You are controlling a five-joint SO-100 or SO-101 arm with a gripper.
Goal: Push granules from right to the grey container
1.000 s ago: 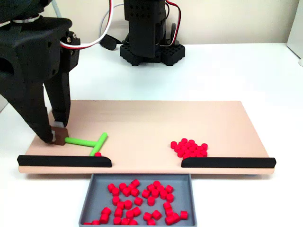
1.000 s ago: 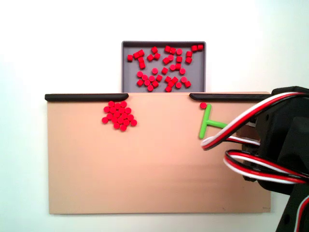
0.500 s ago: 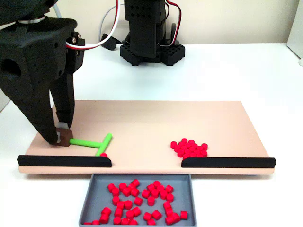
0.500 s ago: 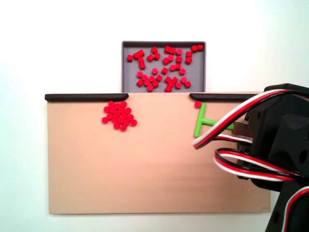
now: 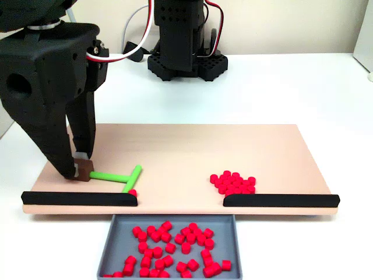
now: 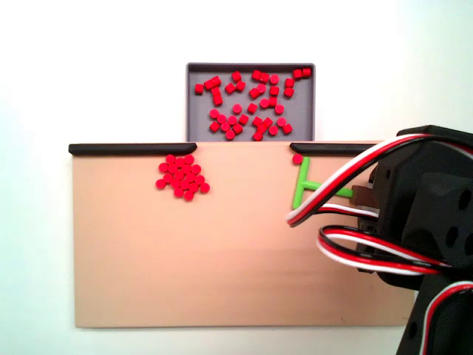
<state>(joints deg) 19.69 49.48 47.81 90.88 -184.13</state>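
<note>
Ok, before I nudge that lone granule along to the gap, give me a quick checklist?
1. Jaws of the gripper shut on the pusher's brown block: ok.
2. Pusher crossbar beside the lone granule: ok.
3. Granule against the rail, near its end: ok.
4. Gap between rails open above the tray: ok.
5. Pile cleared: not ok, sits behind the other rail.
6. Crossbar flat on the board: cannot tell.

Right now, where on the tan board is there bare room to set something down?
The board's broad stretch away from the black rails is bare. Crowded: the granules pile by one rail, and the gripper with the green pusher by the other.
</note>
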